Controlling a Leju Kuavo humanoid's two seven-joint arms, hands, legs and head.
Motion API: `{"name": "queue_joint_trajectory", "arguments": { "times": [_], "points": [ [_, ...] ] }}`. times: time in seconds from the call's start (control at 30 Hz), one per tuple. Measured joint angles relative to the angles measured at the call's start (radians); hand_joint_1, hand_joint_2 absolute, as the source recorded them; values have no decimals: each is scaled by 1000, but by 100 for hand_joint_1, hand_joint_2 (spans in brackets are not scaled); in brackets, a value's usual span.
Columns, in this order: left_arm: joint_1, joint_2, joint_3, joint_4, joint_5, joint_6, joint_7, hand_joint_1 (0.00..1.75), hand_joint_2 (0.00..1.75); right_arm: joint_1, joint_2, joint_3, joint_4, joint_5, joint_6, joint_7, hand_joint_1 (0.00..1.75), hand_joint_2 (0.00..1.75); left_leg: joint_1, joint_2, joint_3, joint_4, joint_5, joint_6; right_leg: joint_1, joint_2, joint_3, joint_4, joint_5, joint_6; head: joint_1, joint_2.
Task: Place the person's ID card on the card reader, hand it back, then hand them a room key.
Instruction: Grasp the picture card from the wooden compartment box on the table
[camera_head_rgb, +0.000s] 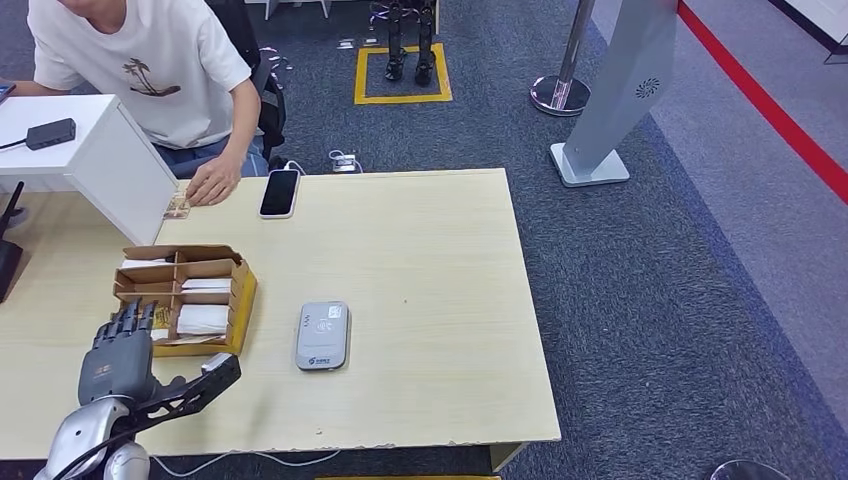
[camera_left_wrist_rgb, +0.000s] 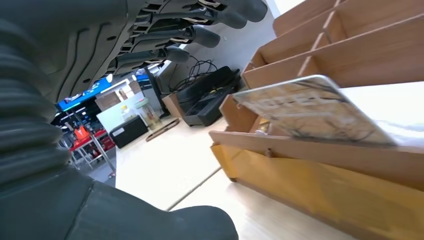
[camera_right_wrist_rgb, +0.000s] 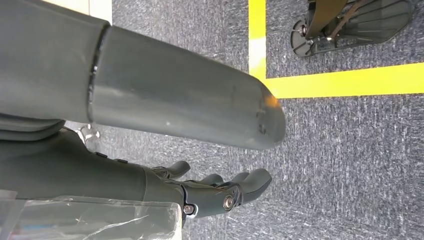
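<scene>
- Hovering at the near left corner of the cardboard organizer (camera_head_rgb: 186, 297), the left hand (camera_head_rgb: 118, 350) is spread, fingers apart and gripping nothing; its fingertips (camera_left_wrist_rgb: 200, 36) reach over the box's near compartment.
- A room key card (camera_left_wrist_rgb: 312, 110) leans tilted in that near compartment, printed face up, just ahead of the hand and slightly to its right; its long axis runs along the box's length, roughly across the line of the fingers.
- My reading is that the key card is the thing to grasp now, so the next move turns on fingers coming down over its raised edge while the thumb (camera_left_wrist_rgb: 165, 227) closes from below.
- The left forearm comes in low from the table's near edge, palm down, wrist level with the box top.
- The right hand (camera_right_wrist_rgb: 215, 192) hangs over the carpet, well away from the table, fingers loosely curled and holding nothing.
- The card reader (camera_head_rgb: 322, 336) lies flat, right of the box, nothing on it.
- The person's hand (camera_head_rgb: 212, 183) rests at the far edge on a small card (camera_head_rgb: 177, 208), likely the ID.
</scene>
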Motion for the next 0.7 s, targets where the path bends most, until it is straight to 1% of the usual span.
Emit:
{"name": "queue_joint_trajectory", "arguments": {
  "times": [0.3,0.47,0.7],
  "points": [
    [-89,1,3,103,24,-21,-28,0,175,-1,-2,0,0,26,5,-3,0,0,0,0,0,0,0,0,0,0,0,0,0,0,0,0],
    [-102,7,3,138,56,-32,-52,0,175,-1,-4,0,0,32,5,-4,0,0,0,0,0,0,0,0,0,0,0,0,0,0,0,0],
    [-111,11,3,157,64,-35,-57,0,175,-1,-6,0,0,32,5,-6,0,0,0,0,0,0,0,0,0,0,0,0,0,0,0,0]
  ]
}}
